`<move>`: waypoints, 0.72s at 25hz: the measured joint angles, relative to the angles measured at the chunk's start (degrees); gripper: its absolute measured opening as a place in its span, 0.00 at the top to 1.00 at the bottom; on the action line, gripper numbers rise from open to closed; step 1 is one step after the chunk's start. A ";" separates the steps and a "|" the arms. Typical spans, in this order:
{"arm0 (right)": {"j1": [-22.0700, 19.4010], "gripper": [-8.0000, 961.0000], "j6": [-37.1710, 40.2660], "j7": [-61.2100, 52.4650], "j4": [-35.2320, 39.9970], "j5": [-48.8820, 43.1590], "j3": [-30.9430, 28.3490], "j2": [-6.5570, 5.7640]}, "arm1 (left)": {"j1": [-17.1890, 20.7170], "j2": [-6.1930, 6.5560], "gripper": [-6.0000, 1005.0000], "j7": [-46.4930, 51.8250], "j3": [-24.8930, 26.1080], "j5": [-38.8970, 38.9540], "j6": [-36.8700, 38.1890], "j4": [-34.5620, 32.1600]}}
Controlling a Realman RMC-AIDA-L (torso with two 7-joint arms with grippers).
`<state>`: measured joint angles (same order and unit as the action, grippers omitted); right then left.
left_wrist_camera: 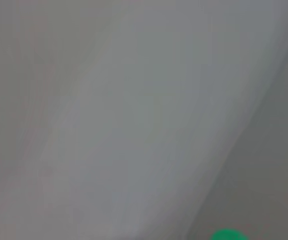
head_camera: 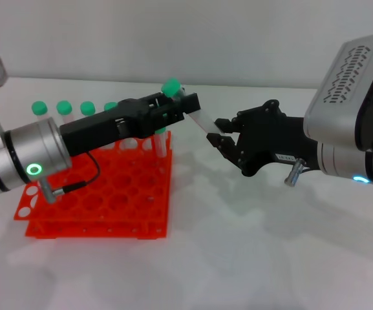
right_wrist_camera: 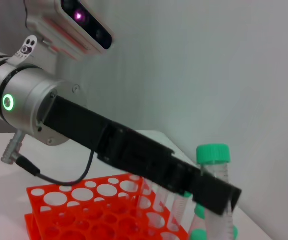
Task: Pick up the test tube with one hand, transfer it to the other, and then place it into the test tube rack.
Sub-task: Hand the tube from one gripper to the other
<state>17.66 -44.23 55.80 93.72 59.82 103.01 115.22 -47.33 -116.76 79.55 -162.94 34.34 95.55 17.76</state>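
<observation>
The test tube, clear with a green cap, is held slanted in the air above the right rear corner of the orange-red rack. My left gripper, on the silver wrist with the green ring, is still open around the tube just below its cap. My right gripper is to the right of it, with its fingers closed on the tube's pointed tip. In the right wrist view the left gripper's fingers are open around the tube above the rack. The left wrist view shows only the edge of a green cap.
Several more green-capped tubes stand in the rack's back row, behind the left arm. A thin black cable hangs from the left wrist over the rack. The white table stretches to the front and right.
</observation>
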 joint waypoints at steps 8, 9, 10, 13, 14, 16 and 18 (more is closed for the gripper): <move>0.03 0.76 0.00 -0.01 0.01 -0.13 0.00 0.00 | -0.76 -0.85 0.53 -0.25 -0.09 -1.05 -0.77 0.26; 0.02 0.76 0.01 -0.01 0.00 -0.11 0.00 0.00 | -0.76 -0.87 0.54 -0.30 -0.09 -1.06 -0.80 0.26; 0.02 0.76 0.01 -0.01 0.01 -0.11 0.00 0.00 | -0.76 -0.90 0.55 -0.46 -0.10 -1.09 -0.80 0.26; 0.01 0.76 0.01 -0.02 -0.05 -0.10 -0.03 0.00 | -0.75 -1.00 0.58 -1.30 -0.10 -1.12 -0.54 0.21; 0.00 0.76 0.02 -0.04 -0.12 -0.11 -0.05 0.00 | -0.72 -1.02 0.59 -1.64 -0.10 -1.11 -0.44 0.15; 0.00 0.76 0.06 -0.04 -0.27 -0.15 -0.05 0.00 | -0.57 -1.18 0.61 -2.38 -0.09 -1.02 -0.41 -0.09; -0.03 0.76 0.14 -0.01 -0.30 -0.17 -0.03 0.00 | -0.53 -1.32 0.63 -2.63 -0.08 -0.94 -0.43 -0.10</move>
<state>17.63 -44.09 55.79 93.42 59.65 102.97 115.22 -47.85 -118.09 76.92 -163.02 33.41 95.12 17.66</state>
